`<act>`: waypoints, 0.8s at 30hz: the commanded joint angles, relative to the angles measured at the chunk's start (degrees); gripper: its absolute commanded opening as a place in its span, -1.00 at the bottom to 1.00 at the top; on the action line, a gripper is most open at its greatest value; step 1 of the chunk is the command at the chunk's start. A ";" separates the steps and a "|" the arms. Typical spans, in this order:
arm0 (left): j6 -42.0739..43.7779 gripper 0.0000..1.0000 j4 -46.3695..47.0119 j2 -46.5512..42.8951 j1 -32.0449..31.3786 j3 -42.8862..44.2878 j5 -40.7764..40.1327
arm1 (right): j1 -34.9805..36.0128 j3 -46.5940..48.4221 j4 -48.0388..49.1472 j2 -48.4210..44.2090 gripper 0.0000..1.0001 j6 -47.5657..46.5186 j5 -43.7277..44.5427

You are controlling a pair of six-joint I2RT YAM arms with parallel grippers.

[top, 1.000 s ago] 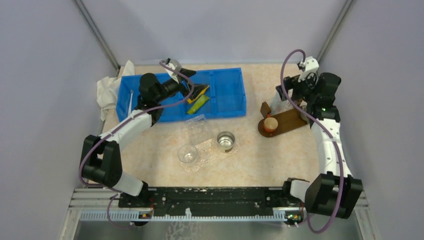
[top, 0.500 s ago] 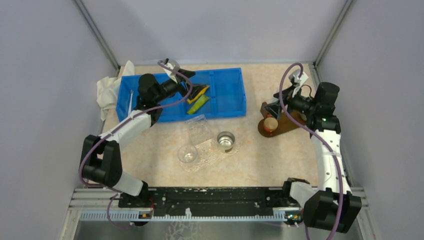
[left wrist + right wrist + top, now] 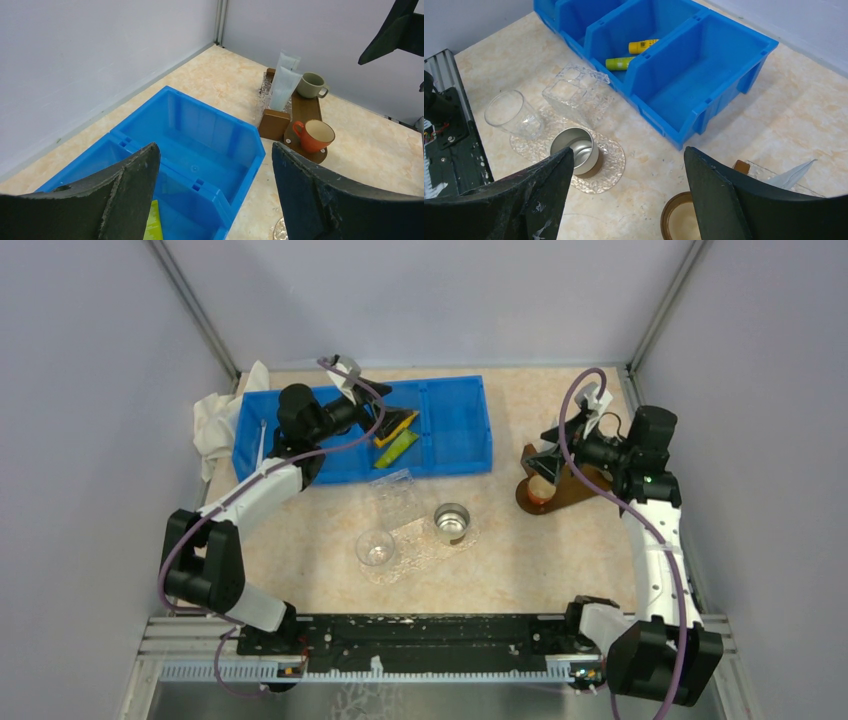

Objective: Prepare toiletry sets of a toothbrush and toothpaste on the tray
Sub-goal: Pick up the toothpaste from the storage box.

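Nearest, the tray (image 3: pixel 415 542) held only cups, with no set on it. Beyond, in the bin (image 3: pixel 460 430), two toothpaste tubes (image 3: pixel 620 63) lay slantwise just under the left gripper (image 3: pixel 215 155), which was spread wide, empty, and clearly the nearer arm. A toothbrush (image 3: pixel 261 440) lay in the leftmost compartment. The right gripper (image 3: pixel 626 152), likewise spread and empty, hovered well off over the board (image 3: pixel 580 483).

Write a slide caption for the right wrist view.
Open right end effector facing the blue bin, yellow toothpaste and green toothpaste in its middle compartment, glass and metal cup nearby.
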 commanded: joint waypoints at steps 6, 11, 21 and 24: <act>0.93 0.72 -1.91 0.76 0.47 2.29 -1.10 | 0.57 0.69 1.28 0.22 0.60 -1.59 -1.68; 1.27 0.72 -2.47 0.87 0.46 2.44 -1.43 | 0.59 0.66 1.11 0.38 0.60 -1.75 -1.64; 2.41 0.71 -5.39 1.84 0.46 3.85 -2.80 | 0.62 0.68 1.02 0.38 0.60 -1.91 -1.62; 2.67 0.69 -6.37 2.16 0.46 4.34 -3.12 | 0.62 0.69 0.99 0.34 0.60 -1.89 -1.62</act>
